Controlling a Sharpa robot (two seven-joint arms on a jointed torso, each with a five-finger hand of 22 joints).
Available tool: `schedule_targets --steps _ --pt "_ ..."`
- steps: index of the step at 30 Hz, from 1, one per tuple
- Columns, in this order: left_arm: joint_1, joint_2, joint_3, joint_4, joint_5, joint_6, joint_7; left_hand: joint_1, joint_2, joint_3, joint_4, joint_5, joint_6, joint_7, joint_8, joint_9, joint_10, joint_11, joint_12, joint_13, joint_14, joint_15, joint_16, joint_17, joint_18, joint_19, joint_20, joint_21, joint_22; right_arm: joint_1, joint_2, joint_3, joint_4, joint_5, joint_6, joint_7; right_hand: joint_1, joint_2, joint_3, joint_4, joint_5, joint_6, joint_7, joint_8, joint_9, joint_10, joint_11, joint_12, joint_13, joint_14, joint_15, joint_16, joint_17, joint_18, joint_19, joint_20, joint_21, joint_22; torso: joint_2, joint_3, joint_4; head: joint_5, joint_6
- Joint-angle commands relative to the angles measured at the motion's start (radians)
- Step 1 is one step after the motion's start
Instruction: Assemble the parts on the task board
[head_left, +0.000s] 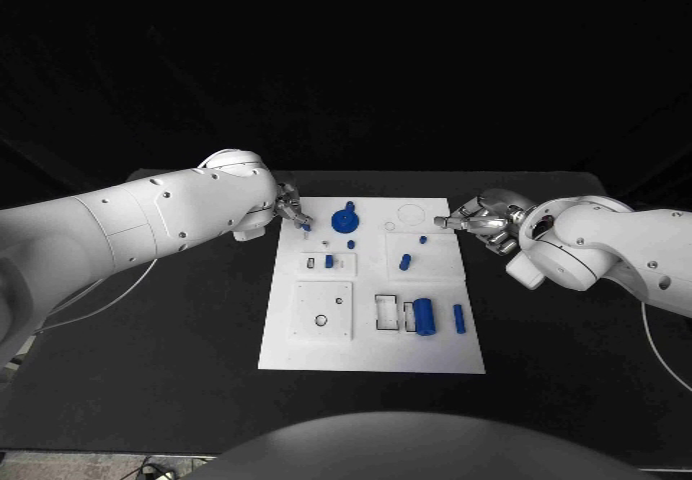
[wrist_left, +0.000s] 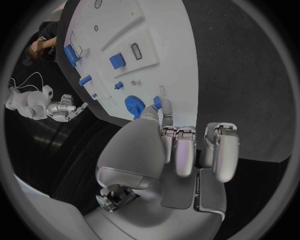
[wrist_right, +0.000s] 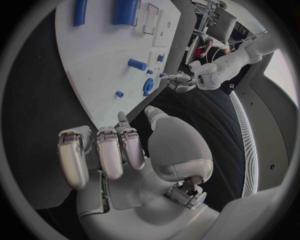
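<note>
Blue peg (wrist_left: 158, 102) pinched in my left hand (wrist_left: 165, 150) looks light, rigid, slippery, so I'd keep fingertip hold mid-shaft; right hand (wrist_right: 125, 150) curled, holding nothing.

Task board (head_left: 289, 345) mid-table (head_left: 173, 380), parts (head_left: 424, 315) on it.

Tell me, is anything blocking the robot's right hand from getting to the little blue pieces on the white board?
Nothing visible does. The right hand hangs at the far right corner of the task board, holding nothing. Between it and the nearest small blue peg lies only bare white board. The left hand is over the opposite side, by the blue gear.
</note>
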Motion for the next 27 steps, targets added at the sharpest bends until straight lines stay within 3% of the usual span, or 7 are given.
schedule_targets --steps 1,27 --pt "0.005 -0.003 0.001 0.007 0.005 -0.015 0.009 -0.003 -0.012 0.005 0.001 0.005 0.018 -0.012 -0.003 0.001 0.165 -0.059 0.000 0.064 0.102 -0.007 0.003 0.263 -0.008 0.103 0.005 0.002 0.263 -0.001 0.000 0.000 -0.001 -0.006 0.014 -0.001 0.011 0.001 -0.005 -0.001 0.003 0.002 0.007 0.004 0.001 0.105 0.009 0.003 0.263 0.104 0.005 0.004 0.263 -0.007 0.106 0.007 0.004 0.263 -0.001 0.0006 -0.0001 0.001 0.000" --pt "0.015 -0.026 0.001 0.036 0.003 0.027 0.010 -0.014 -0.018 0.007 0.002 0.005 0.023 -0.012 -0.006 -0.001 0.165 -0.059 0.000 0.064 0.102 -0.007 0.003 0.263 -0.008 0.103 0.005 0.002 0.263 -0.004 0.001 0.000 -0.004 -0.006 0.014 -0.001 0.011 0.001 -0.005 -0.001 0.003 0.002 0.007 0.004 0.001 0.105 0.009 0.003 0.263 0.104 0.005 0.004 0.263 -0.007 0.106 0.007 0.004 0.263 0.000 0.0007 -0.0013 0.001 0.000"
